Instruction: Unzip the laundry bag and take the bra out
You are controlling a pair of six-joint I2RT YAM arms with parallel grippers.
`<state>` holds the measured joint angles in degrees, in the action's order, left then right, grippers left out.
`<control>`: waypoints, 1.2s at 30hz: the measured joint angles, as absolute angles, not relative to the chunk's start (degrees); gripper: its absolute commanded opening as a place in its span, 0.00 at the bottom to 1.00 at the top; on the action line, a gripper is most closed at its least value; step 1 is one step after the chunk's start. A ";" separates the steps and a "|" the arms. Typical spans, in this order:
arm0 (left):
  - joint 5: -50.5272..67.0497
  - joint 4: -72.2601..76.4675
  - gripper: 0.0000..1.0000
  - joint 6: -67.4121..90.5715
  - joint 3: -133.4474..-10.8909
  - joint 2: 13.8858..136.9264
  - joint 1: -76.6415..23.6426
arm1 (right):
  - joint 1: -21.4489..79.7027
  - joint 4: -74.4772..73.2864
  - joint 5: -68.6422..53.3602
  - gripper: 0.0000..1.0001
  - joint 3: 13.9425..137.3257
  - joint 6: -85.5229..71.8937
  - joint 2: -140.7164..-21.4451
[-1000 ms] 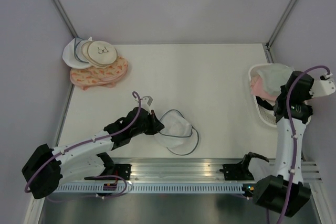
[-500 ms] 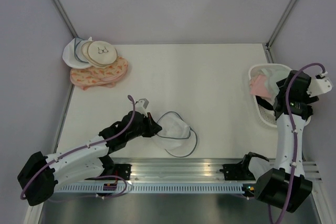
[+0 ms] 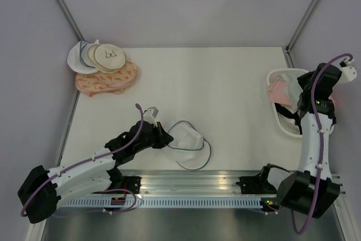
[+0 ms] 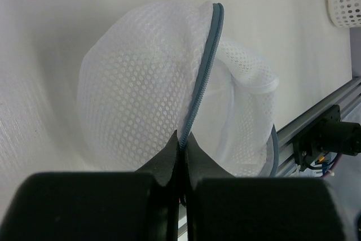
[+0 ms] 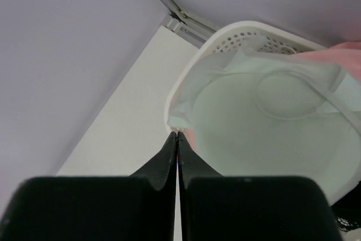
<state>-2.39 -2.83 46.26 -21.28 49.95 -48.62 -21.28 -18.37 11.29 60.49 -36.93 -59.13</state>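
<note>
The laundry bag (image 3: 189,142) is a white mesh pouch lying unzipped near the table's front, its grey-blue zipper (image 4: 206,66) gaping along the rim. My left gripper (image 4: 181,142) is shut on the bag's zipper edge at its left side (image 3: 168,139). The pale mint bra (image 5: 271,122) lies cups-up in the white basket (image 5: 248,29) at the right, over a pink garment (image 3: 276,91). My right gripper (image 5: 177,135) hovers over the basket's back rim, jaws shut with nothing between them, tips just short of the bra's edge.
A stack of cream and white discs (image 3: 104,56) rests on a pink patterned round bag (image 3: 107,80) at the back left. The white basket (image 3: 282,122) stands against the right wall. A metal rail (image 3: 192,187) runs along the front edge.
The right gripper opened and shut again, then lifted slightly toward the basket's back rim, leaving the bra there. The left arm barely moved, still holding the bag's edge.
</note>
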 measured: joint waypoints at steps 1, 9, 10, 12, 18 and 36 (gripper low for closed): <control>-2.39 -2.83 0.02 46.30 -21.17 49.95 -48.62 | -21.28 -17.72 11.46 0.01 60.47 -37.76 -61.17; -2.39 -2.44 0.02 46.70 -20.84 49.93 -48.62 | -21.30 -16.58 18.81 0.00 55.46 -43.77 -77.14; -2.39 -2.42 0.02 46.81 -20.64 49.93 -48.62 | -21.34 -16.05 19.66 0.00 53.71 -44.58 -78.24; -2.39 -2.37 0.02 46.98 -20.18 49.98 -48.62 | -21.50 -13.85 20.82 0.00 49.74 -46.28 -80.01; -2.39 -1.10 0.02 47.20 -19.31 49.98 -48.62 | -21.61 -7.42 20.58 0.00 45.95 -47.70 -83.02; -5.98 5.23 0.02 50.74 -15.20 36.80 -48.58 | -0.97 -13.32 -3.75 0.57 58.37 -27.66 -62.96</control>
<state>-5.98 5.23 50.74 -15.20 36.80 -48.58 -0.97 -13.32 -3.75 58.37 -27.66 -62.96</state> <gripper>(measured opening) 0.029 0.565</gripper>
